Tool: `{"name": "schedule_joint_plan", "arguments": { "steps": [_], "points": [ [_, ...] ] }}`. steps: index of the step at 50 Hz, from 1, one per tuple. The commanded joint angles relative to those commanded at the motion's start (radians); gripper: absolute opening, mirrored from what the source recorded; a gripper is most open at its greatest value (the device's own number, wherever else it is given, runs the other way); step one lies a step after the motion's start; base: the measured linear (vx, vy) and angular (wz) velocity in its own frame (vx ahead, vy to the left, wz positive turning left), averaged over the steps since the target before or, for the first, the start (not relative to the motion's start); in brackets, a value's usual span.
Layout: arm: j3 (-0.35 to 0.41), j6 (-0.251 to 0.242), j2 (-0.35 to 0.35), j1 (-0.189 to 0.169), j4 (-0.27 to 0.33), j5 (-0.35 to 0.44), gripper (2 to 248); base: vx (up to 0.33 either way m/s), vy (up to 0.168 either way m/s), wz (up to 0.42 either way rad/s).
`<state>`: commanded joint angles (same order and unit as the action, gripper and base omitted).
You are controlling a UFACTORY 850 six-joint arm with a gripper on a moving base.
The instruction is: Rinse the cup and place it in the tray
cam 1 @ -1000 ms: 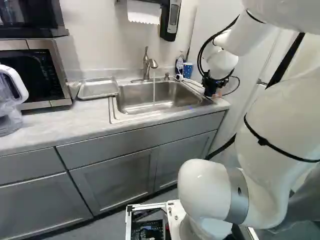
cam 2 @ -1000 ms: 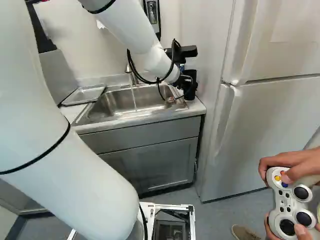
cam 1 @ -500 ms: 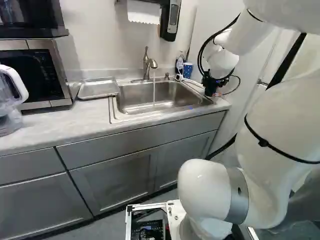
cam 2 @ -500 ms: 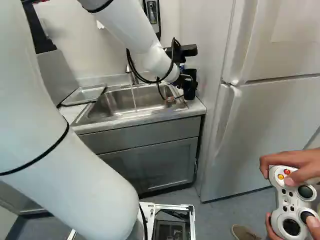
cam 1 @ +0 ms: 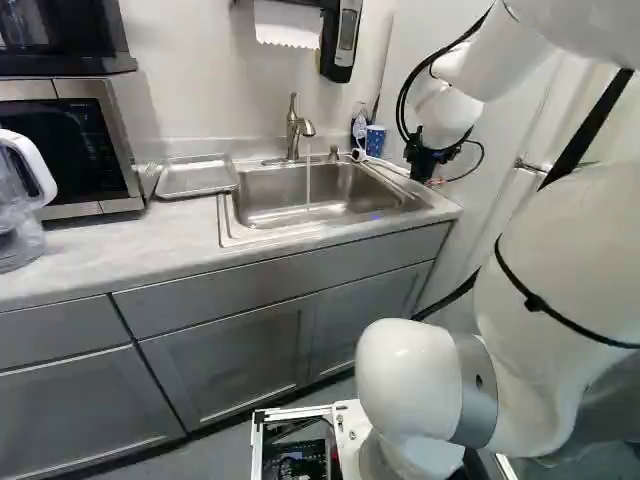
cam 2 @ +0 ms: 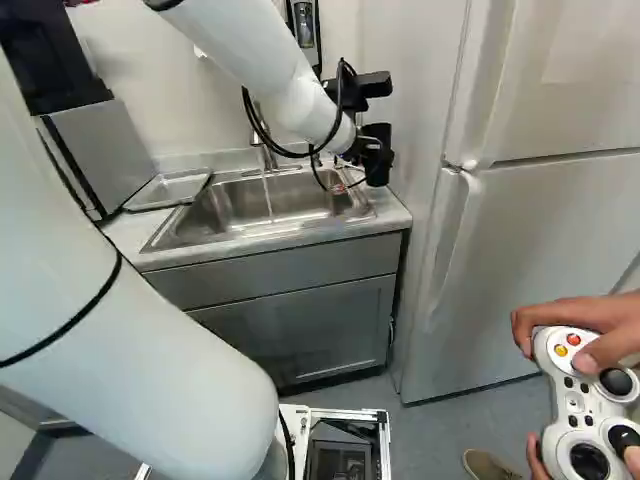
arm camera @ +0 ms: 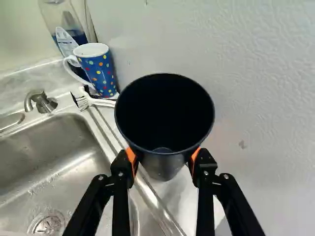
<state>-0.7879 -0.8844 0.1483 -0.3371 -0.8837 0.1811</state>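
Left base view. Compared with the preceding frames, note a slight raising of the gripper [cam 1: 425,158] and a small rightward shift of the arm [cam 1: 545,230]; unchanged placement of sink [cam 1: 320,190], tray [cam 1: 195,178] and faucet [cam 1: 293,130]. Observe the arm's pose: bent high at right, then reaching far and down towards the sink's right end. Note also water [cam 1: 308,185] falling from the faucet into the sink, left of the gripper, and the tray on the counter [cam 1: 150,235], left of the sink.

Right base view. Again a slight lift of the gripper, with more of the microwave [cam 2: 100,145] uncovered at left by the arm's shift. Extended from near left to far right, left of the refrigerator [cam 2: 540,220].

Wrist view. Clenched on the black cup [arm camera: 165,169] from two sides, between orange pads [arm camera: 131,156]. Held with mouth towards the camera, right of the sink, near the pale panel [arm camera: 266,98]. Farther off, dotted mug [arm camera: 98,71], with brush [arm camera: 101,102] just beside and bottle [arm camera: 61,24] behind.
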Motion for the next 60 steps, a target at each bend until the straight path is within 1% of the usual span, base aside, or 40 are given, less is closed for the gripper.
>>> {"name": "schedule_joint_plan", "arguments": {
  "steps": [19,25,46,60],
  "points": [
    [0.024,0.000,0.073,0.056,0.000,0.000,121,0.000,0.000,0.000],
    [0.033,0.000,0.083,0.076,0.000,0.000,121,0.000,0.000,0.000],
    [0.032,0.000,0.082,0.151,0.000,-0.005,121,0.000,0.000,0.000],
    [0.011,0.000,0.058,0.202,0.016,-0.065,121,0.000,0.000,0.000]
  ]
}}
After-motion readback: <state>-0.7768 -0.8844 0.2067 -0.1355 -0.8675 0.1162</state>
